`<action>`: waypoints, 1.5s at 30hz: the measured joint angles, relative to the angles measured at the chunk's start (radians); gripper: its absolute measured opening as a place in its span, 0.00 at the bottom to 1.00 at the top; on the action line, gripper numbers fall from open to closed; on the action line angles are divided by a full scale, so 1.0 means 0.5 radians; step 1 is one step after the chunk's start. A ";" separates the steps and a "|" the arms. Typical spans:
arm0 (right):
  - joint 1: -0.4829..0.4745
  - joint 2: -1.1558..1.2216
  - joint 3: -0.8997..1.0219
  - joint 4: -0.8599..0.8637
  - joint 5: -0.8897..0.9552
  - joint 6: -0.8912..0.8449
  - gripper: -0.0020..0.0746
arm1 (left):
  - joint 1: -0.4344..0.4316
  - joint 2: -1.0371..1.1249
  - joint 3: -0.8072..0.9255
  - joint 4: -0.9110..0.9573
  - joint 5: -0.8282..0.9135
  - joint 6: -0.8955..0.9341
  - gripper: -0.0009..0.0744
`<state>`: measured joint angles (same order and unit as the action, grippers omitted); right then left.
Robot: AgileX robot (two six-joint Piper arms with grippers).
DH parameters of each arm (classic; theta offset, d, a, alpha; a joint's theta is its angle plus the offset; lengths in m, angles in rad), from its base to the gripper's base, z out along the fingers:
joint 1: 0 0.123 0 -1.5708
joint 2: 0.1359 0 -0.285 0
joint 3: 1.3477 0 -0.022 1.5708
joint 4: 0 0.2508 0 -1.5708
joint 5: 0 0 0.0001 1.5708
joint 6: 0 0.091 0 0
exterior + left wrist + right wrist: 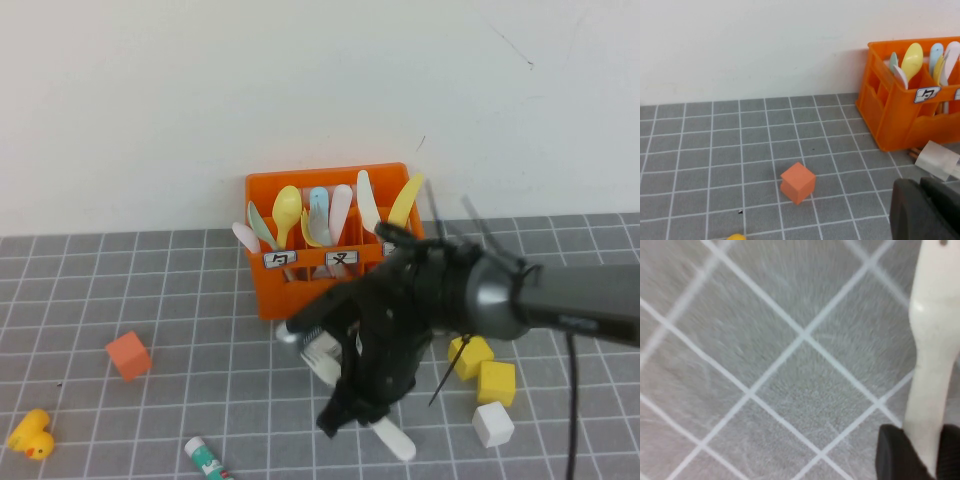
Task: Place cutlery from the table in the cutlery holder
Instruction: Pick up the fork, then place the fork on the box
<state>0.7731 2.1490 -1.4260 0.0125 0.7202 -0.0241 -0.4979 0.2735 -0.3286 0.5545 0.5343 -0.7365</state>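
The right gripper (365, 415) is down low over the table (150, 290), jaws pinched on a white fork (932, 355), its handle poking out just past the fingertips (897, 452). Just beyond the gripper sits the orange cutlery holder (330, 285) against the wall, already stuffed with pastel spoons and knives. Yellow and white cubes (485, 385) sit off to one side, an orange cube (128, 355) well off to the other. The left gripper is out of sight.
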 joint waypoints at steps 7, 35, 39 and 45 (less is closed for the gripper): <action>0.000 -0.217 -0.039 0.030 -0.009 -0.072 0.23 | 0.000 0.000 0.000 0.000 -0.016 0.000 0.01; -0.070 -0.602 -0.039 -0.117 -1.343 -0.399 0.23 | 0.000 0.000 0.000 0.000 -0.019 -0.004 0.01; -0.150 -0.498 -0.039 -0.097 -1.550 -0.340 0.23 | 0.000 0.000 0.000 0.000 -0.019 -0.004 0.01; -0.208 -0.383 -0.039 0.061 -1.770 -0.313 0.23 | 0.000 0.000 0.000 0.000 -0.019 0.000 0.01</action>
<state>0.6691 1.9573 -1.4454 0.0429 -0.1650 -0.1804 -0.4979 0.2735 -0.3286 0.5545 0.5246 -0.7366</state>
